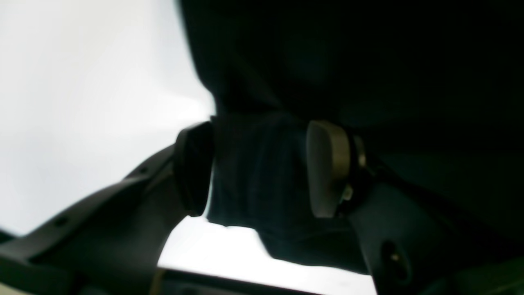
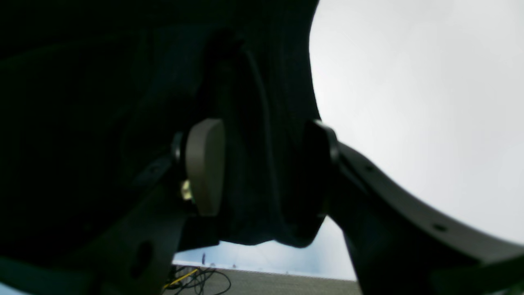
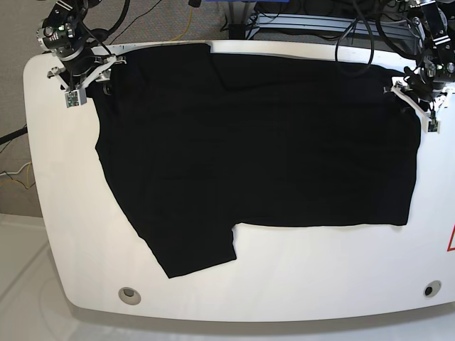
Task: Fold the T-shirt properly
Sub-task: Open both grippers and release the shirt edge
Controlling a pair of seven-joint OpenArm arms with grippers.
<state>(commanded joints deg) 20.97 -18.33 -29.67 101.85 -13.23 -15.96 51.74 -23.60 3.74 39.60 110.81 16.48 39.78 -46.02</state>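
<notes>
The black T-shirt (image 3: 256, 149) lies spread over the white table (image 3: 320, 284), with one sleeve (image 3: 192, 252) pointing to the front left. My left gripper (image 3: 411, 91) is at the shirt's far right corner. In the left wrist view it (image 1: 260, 168) is open over the black cloth (image 1: 254, 135), with its pads apart. My right gripper (image 3: 94, 71) is at the shirt's far left corner. In the right wrist view it (image 2: 266, 168) is open over black cloth (image 2: 262, 102) in the same way.
Two round holes (image 3: 129, 293) (image 3: 427, 289) sit near the table's front corners. Cables and equipment (image 3: 334, 21) lie behind the table's far edge. Loose cables (image 2: 196, 278) lie on the floor. A red mark (image 3: 451, 241) shows at the table's right edge.
</notes>
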